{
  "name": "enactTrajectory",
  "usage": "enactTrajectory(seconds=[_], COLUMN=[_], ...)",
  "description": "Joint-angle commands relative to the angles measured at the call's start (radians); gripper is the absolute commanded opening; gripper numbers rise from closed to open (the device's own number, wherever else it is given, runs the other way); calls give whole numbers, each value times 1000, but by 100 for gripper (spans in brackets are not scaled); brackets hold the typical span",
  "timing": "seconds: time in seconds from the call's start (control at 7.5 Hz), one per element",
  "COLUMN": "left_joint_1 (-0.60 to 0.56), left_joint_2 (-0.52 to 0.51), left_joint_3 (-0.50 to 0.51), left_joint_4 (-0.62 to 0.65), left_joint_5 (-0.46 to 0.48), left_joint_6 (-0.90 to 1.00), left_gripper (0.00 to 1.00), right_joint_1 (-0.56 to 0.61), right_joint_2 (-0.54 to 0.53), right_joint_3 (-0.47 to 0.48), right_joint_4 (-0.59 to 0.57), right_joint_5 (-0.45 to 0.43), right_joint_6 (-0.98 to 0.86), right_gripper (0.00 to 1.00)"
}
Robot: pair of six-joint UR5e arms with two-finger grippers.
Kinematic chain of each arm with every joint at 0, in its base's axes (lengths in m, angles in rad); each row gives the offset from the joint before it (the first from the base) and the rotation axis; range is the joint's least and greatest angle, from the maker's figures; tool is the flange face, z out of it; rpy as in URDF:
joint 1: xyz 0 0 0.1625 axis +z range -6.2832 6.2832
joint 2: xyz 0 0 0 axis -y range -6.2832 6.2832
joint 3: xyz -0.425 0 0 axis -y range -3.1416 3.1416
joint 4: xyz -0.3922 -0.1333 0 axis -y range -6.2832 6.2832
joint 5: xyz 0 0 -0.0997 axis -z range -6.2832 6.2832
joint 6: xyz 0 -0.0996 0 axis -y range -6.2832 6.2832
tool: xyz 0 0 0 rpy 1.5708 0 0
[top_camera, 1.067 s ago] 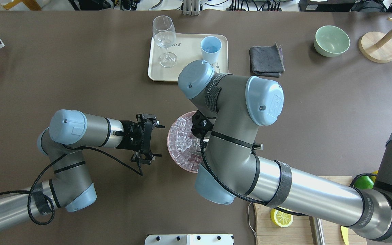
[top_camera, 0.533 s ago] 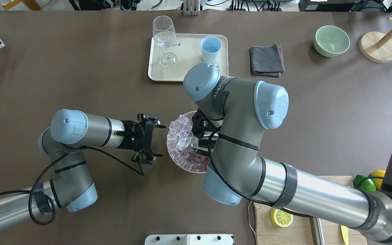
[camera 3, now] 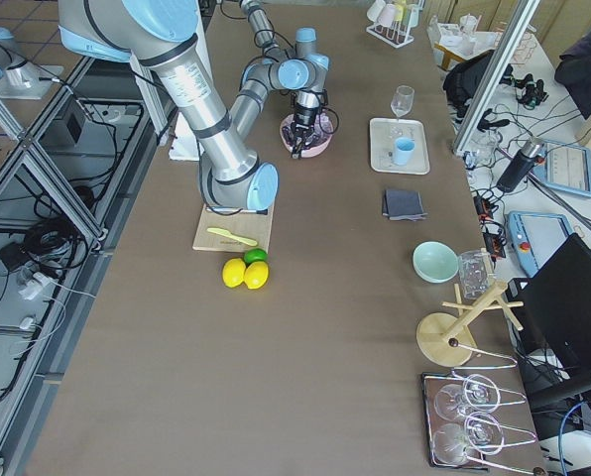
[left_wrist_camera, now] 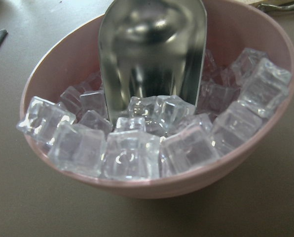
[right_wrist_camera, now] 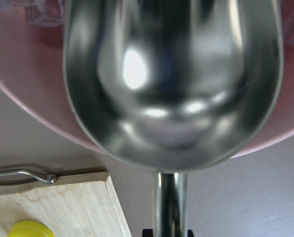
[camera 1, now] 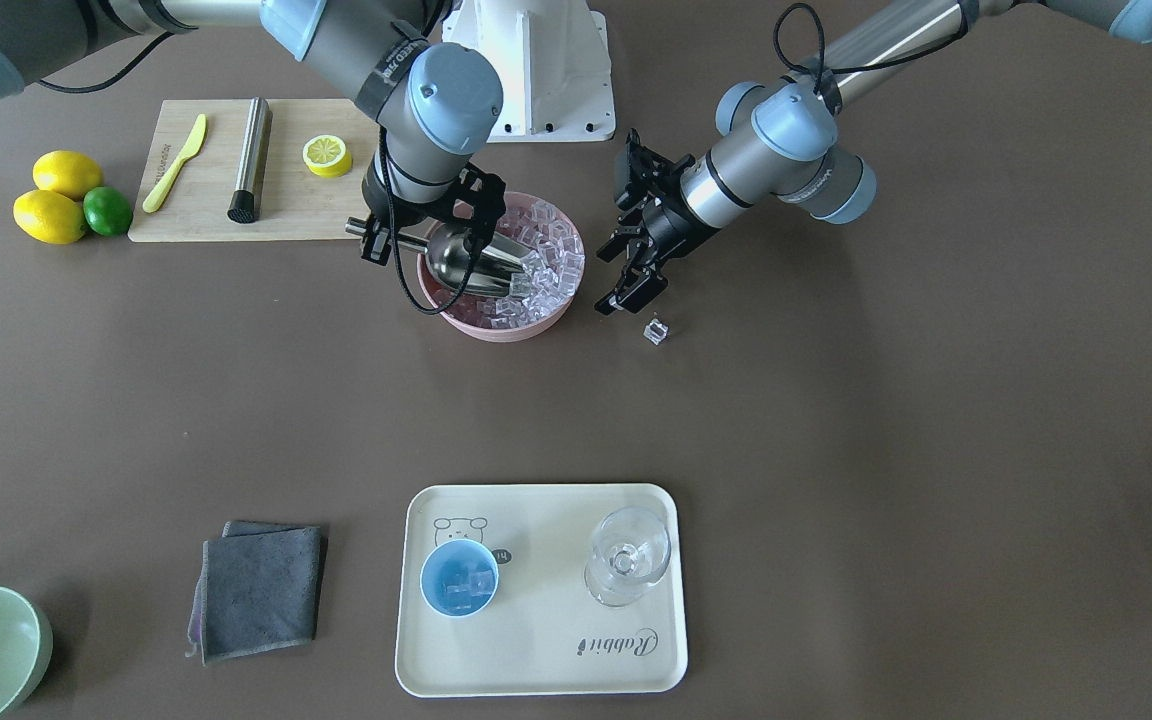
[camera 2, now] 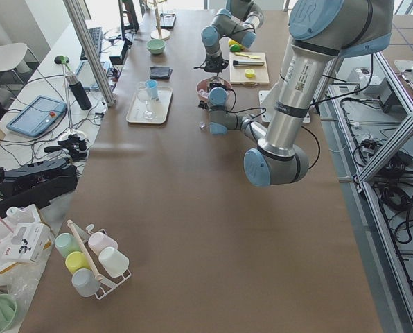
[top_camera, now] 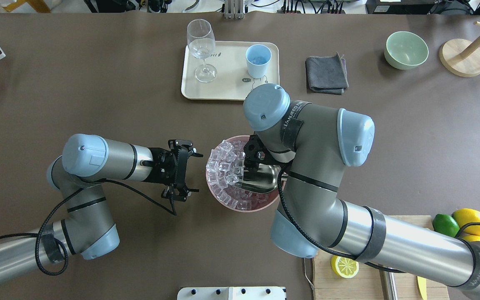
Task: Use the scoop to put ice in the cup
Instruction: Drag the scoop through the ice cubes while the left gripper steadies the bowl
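Steel scoop (camera 1: 466,262), handle clamped by right gripper (camera 1: 404,236), tilted into ice (camera 1: 554,262) mid-frame for loading; left gripper (top_camera: 199,173) gapes empty beside bowl (camera 1: 496,330), just waiting.

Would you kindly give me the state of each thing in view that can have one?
scoop: held by the handle, mouth dug into the ice
pink bowl: heaped with ice
cup: upright on the tray, a few cubes inside
wine glass: upright, empty
left gripper: open, empty, beside the bowl
right gripper: shut on the scoop
stray cube: lying on the table
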Motion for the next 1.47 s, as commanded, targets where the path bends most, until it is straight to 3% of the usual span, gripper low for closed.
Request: enactTrajectory(seconds=[0.0,0.13,0.8,1.33], left_joint_1=[0,0,-2,-2], left_joint_2=[0,0,-2,-11], left_joint_3=[0,0,-1,-5], left_joint_4=[0,0,2,25], left_joint_5=[-2,-2,-2,-2], left_joint_6=[-1,-1,-1,-1], left_gripper=[98,98,98,98], right_joint_1=[0,0,0,0], right_joint_2=[-62,-68,-165,-171], right_joint_3=[47,62,90,119], right_joint_4=[93,97,342,344], right_joint_5=[1,2,14,25], right_joint_6=[-3,-4,-17,-56], right_gripper=[0,0,0,0])
